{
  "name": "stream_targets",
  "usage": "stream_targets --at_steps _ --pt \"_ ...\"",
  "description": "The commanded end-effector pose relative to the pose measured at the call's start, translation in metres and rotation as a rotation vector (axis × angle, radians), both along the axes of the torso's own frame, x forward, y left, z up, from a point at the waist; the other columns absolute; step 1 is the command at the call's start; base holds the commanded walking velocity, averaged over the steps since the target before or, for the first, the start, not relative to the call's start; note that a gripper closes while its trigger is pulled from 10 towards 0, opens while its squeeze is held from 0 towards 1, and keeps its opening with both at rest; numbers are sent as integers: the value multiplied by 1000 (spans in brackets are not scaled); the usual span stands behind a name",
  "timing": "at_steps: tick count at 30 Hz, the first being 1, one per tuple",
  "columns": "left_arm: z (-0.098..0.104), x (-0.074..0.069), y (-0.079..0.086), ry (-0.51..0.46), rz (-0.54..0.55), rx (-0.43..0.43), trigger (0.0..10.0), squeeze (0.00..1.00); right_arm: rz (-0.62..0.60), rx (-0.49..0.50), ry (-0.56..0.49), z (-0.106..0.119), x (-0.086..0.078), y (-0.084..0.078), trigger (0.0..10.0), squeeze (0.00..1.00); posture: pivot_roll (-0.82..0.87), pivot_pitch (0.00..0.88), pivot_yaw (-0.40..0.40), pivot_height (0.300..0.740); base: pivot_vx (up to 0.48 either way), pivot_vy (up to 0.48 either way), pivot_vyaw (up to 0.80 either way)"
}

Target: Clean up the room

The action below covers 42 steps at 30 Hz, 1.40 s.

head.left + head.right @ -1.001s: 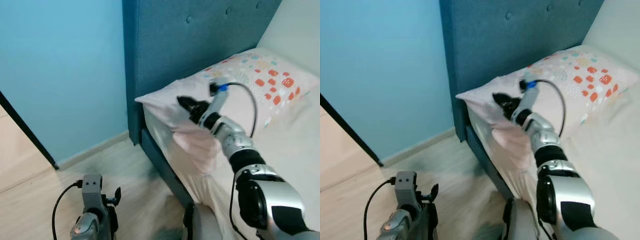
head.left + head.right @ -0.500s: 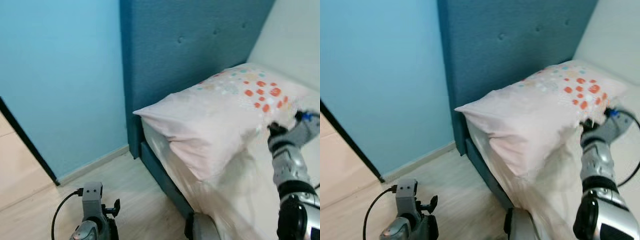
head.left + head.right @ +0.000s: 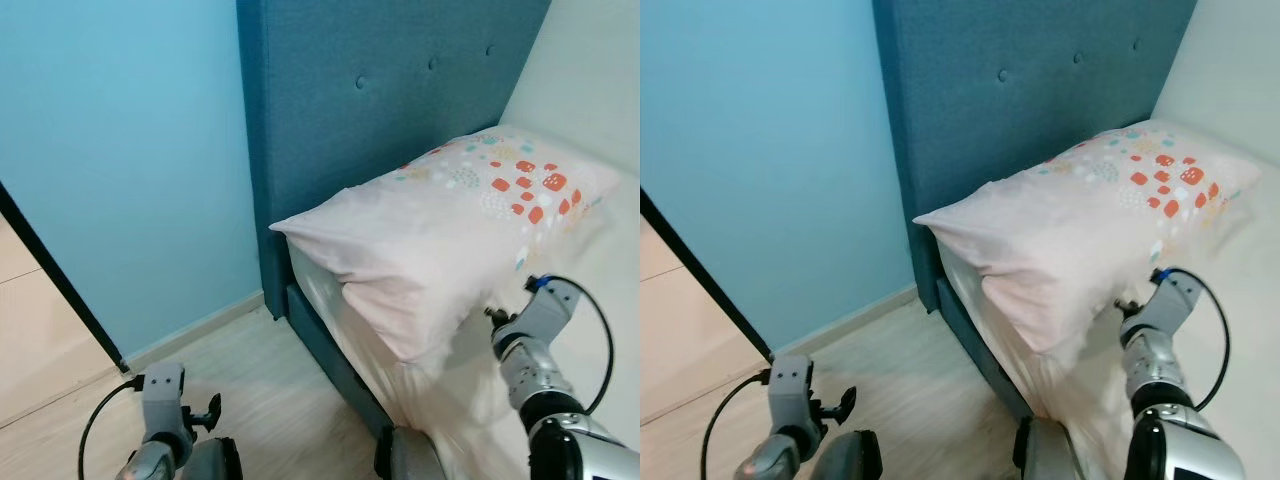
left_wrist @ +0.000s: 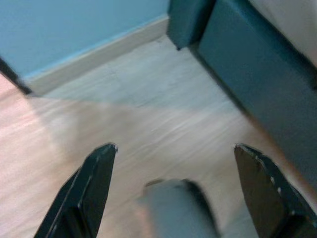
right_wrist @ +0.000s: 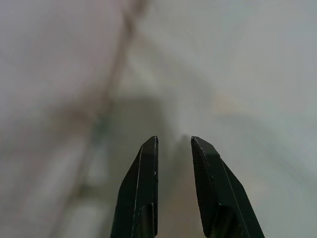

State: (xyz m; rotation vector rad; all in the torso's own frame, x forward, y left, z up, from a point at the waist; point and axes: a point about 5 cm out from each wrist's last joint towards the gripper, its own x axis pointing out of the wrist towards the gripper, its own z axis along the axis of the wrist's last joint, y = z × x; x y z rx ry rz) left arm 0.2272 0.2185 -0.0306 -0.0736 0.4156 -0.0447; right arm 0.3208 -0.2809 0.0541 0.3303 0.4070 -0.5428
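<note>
Pillow [image 3: 450, 235] lies at the head of the bed [image 3: 1240, 290], against the headboard [image 3: 380, 110], its near corner jutting past the bed's edge. Well above the floor [image 4: 148, 114], left of the bed, my left claw [image 4: 176, 191] hangs wide open, empty. My right claw [image 5: 173, 148], nearly closed on nothing, hovers just beside the pillow's front edge. To finish well, I'd nudge that corner inward, squarely. The pillow is pale pink, orange-spotted toward the far end.
</note>
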Motion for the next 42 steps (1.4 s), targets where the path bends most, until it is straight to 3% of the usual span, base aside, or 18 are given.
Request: stream_targets --at_steps 1,6,10,11,12,15,16,20,23,28,30,32,35,37,39,42 --pt "-1 -7 9 -3 -1 15 10000 0 3 16 18 -7 -3 4 10000 0 145 225 -18 546 0 0 0" --pt "3 -13 21 -28 16 33 10000 0 88 82 -100 0 7 21 10000 0 154 249 -11 546 0 0 0" --pt "17 -7 29 -103 32 44 10000 0 269 145 -184 9 24 58 10000 0 179 296 0 546 0 0 0" --pt "20 -6 29 -125 25 45 10000 0 340 172 -221 16 32 76 10000 0 188 310 4 546 0 0 0" --pt "20 -6 29 -125 25 45 10000 0 340 172 -221 16 32 76 10000 0 188 310 4 546 0 0 0" --pt "23 -9 27 -143 3 48 10000 0 469 223 -320 34 46 105 10000 0 202 321 9 546 0 0 0" --pt "23 -9 27 -143 3 48 10000 0 469 223 -320 34 46 105 10000 0 202 321 9 546 0 0 0" --pt "24 -13 26 -146 -16 54 10000 0 648 283 -465 63 60 140 10000 0 218 327 9 546 0 0 0" --pt "22 -18 26 -137 -14 53 10000 0 663 237 -452 73 66 145 10000 0 220 323 4 546 0 0 0" --pt "20 -19 23 -126 -11 44 10000 0 572 173 -374 65 65 127 10000 0 212 309 -7 546 0 0 0" --pt "19 -19 19 -120 -13 33 10000 0 444 138 -291 51 57 103 10000 0 201 304 -9 546 0 0 0" --pt "19 -19 18 -118 -14 32 10000 0 422 134 -277 48 56 99 10000 0 201 304 -9 546 0 0 0" --pt "16 -17 9 -109 -27 11 10000 0 202 108 -222 31 38 51 10000 0 187 287 -10 546 0 0 0" --pt "16 -17 8 -108 -30 8 10000 0 169 104 -217 29 34 43 10000 0 187 287 -10 546 0 0 0" --pt "16 -14 4 -108 -33 -1 10000 0 125 88 -254 33 30 24 10000 0 178 271 -11 546 0 0 0" --pt "16 -8 1 -109 -36 -12 10000 0 110 46 -277 40 29 13 10000 0 162 254 -13 546 0 0 0"
